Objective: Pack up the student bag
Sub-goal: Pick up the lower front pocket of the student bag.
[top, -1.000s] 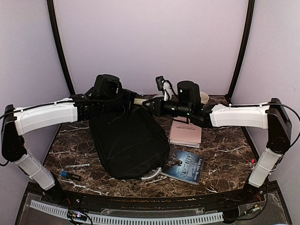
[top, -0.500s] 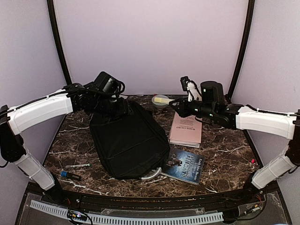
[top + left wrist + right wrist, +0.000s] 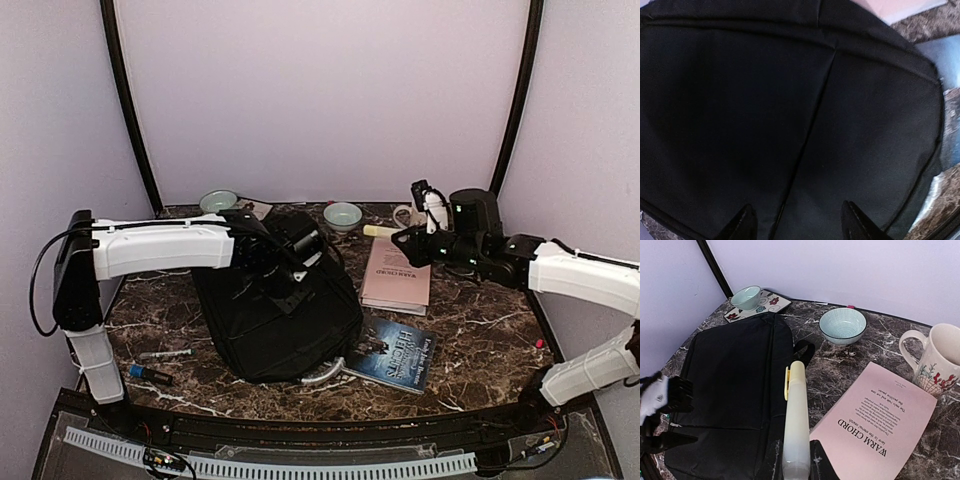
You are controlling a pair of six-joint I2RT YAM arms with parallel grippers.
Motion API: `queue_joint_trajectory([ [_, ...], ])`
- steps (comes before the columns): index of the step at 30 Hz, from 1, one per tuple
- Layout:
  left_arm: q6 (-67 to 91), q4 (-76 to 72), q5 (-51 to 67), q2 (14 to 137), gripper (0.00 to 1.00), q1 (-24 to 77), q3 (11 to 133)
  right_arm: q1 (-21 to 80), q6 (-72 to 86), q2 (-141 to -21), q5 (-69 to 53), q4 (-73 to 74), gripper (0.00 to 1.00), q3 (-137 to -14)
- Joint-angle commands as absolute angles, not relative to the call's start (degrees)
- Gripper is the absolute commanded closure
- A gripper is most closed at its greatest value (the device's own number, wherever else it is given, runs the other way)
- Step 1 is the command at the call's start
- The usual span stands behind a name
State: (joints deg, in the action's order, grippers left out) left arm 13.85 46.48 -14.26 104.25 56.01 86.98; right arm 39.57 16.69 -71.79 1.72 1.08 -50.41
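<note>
The student bag lies flat in the middle of the table, a large black backpack with a grey-white handle at its near end. My left gripper hovers low over the bag's upper half. In the left wrist view the bag's fabric fills the frame, and the left gripper is open with nothing between its fingers. My right gripper hangs right of the bag, above the pink book, shut on a pale yellow highlighter. The highlighter sticks forward out of the right gripper.
A pink book and a dark blue book lie right of the bag. A teal bowl, a cup on a floral coaster and a white mug stand at the back. Two pens lie front left.
My left arm swung from the bag's far end to over its middle, and its jaws opened wider. My right arm drew back to the right, still holding the highlighter.
</note>
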Motion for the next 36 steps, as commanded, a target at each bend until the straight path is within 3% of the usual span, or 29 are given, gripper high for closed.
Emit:
queue_joint_trajectory([
  [1,7.34,50.33,-13.35,106.73,0.38,55.72,88.0,39.11,19.21,-69.79,3.77,2.04,1.0,-48.9],
  [8,5.69,49.27,-15.76,109.65,0.33,55.72,89.12,39.12,20.29,-68.42,4.8,3.64,1.0,-48.22],
  [21,5.69,52.3,-28.49,111.85,0.36,55.63,85.57,39.11,21.73,-68.29,4.77,4.26,1.0,-47.99],
  [32,5.69,50.37,-26.89,114.27,0.36,56.55,85.86,39.11,22.14,-70.8,3.92,4.65,1.0,-49.88],
  [36,7.97,51.89,-34.28,116.25,0.4,57.48,86.81,39.12,22.45,-71.28,3.87,4.7,1.0,-50.26],
])
